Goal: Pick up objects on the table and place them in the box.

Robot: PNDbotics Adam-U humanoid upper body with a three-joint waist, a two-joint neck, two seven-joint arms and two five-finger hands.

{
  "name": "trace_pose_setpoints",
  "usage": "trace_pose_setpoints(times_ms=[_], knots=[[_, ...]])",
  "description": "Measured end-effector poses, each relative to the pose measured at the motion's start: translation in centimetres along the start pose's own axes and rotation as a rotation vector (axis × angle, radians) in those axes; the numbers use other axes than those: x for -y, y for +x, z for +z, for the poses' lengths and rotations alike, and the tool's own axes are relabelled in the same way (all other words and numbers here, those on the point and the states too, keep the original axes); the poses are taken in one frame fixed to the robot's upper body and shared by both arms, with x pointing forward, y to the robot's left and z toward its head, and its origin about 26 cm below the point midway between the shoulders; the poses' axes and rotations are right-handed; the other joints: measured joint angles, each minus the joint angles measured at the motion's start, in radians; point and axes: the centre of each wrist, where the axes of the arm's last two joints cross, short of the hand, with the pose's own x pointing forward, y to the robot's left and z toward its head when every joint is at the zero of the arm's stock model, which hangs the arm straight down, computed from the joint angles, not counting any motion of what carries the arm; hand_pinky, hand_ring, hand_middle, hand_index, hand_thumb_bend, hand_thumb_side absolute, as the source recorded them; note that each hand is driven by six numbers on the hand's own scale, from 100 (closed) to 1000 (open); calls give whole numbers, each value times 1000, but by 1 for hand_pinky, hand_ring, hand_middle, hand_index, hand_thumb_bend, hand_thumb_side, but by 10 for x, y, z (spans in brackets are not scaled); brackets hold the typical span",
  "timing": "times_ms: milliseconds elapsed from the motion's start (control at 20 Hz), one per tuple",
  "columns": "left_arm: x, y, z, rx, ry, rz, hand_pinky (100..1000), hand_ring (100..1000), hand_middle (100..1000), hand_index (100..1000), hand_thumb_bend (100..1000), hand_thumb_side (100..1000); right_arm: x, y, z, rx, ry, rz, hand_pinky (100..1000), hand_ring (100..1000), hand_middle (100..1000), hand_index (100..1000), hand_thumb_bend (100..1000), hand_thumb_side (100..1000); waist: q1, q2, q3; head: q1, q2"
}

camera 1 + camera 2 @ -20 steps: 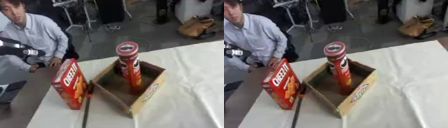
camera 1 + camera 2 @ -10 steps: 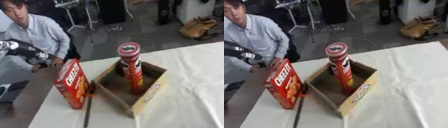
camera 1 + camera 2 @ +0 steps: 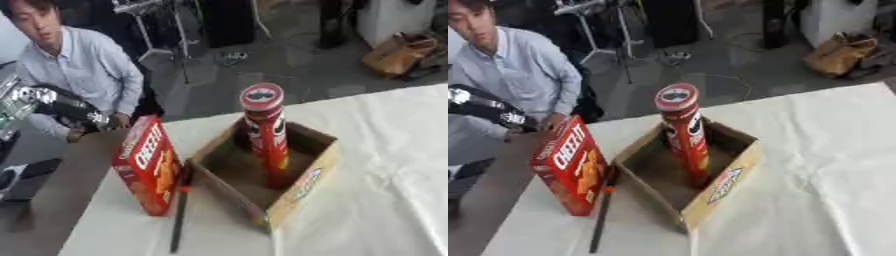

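1. Left eye view: an open cardboard box sits near the centre of the table, which is covered with a white cloth. The box lies askew, one corner pointing toward 5 o'clock.
2. A tall red crisp can stands upright inside the box, close to its wall on the 1 o'clock side. Its red lid rises well above the rim.
3. At 9 o'clock from the box stands a red cracker box, upright on its short end and just beside the cardboard box. I cannot tell whether the two touch.
4. A thin dark stick with an orange band lies on the cloth between the cracker box and the cardboard box, running toward 6 o'clock.
5. The robot's left arm comes in from 9 o'clock, black with silver parts, ending up near the top of the cracker box. The left hand is too blurred to say whether its fingers are spread or curled.
6. Right eye view: the same layout, shifted toward 9 o'clock. The left arm's dark end shows at 10 o'clock from the cracker box, apart from it.
7. The right hand shows in neither view.
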Motion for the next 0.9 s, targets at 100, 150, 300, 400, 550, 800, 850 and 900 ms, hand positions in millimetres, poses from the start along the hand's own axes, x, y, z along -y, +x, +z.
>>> trace_pose_setpoints(times_ms=[100, 150, 300, 400, 550, 800, 850, 900], knots=[[1, -1, -4, 3, -13, -11, 1000, 1000, 1000, 1000, 515, 1000, 0, 0, 0, -2, -1, 1, 887, 892, 632, 638, 100, 1000, 0, 0, 0, 0, 1], [2, -1, -6, 4, -17, -15, 1000, 1000, 1000, 1000, 539, 1000, 0, 0, 0, -2, -1, 1, 887, 892, 630, 638, 100, 1000, 0, 0, 0, 0, 1], [2, 0, -11, 8, -21, -26, 1000, 1000, 1000, 1000, 544, 1000, 0, 0, 0, -6, -2, 2, 886, 892, 629, 637, 100, 1000, 0, -2, 0, 0, 1], [4, 0, -14, 6, -21, -32, 1000, 1000, 1000, 1000, 514, 1000, 0, 0, 0, -7, -3, 2, 886, 892, 629, 636, 100, 1000, 0, -3, 1, 0, 2], [2, 2, -15, -2, -16, -48, 1000, 1000, 1000, 1000, 558, 1000, -1, 0, 1, -13, -8, 1, 886, 892, 629, 637, 100, 1000, 0, -4, 1, 0, 2], [-4, 4, -14, -17, -3, -64, 1000, 1000, 1000, 1000, 628, 1000, -1, 0, 1, -19, -7, 2, 886, 890, 628, 637, 100, 1000, 0, -6, 1, 0, 10], [-5, 3, -13, -20, -1, -64, 1000, 1000, 1000, 1000, 628, 1000, -1, 0, 1, -19, -7, 2, 886, 890, 628, 637, 100, 1000, 0, -6, 1, 0, 10], [-5, 2, -13, -22, 0, -62, 1000, 1000, 1000, 1000, 591, 1000, -1, 0, 1, -20, -7, 2, 886, 889, 628, 637, 100, 1000, 0, -6, 1, 0, 11]])
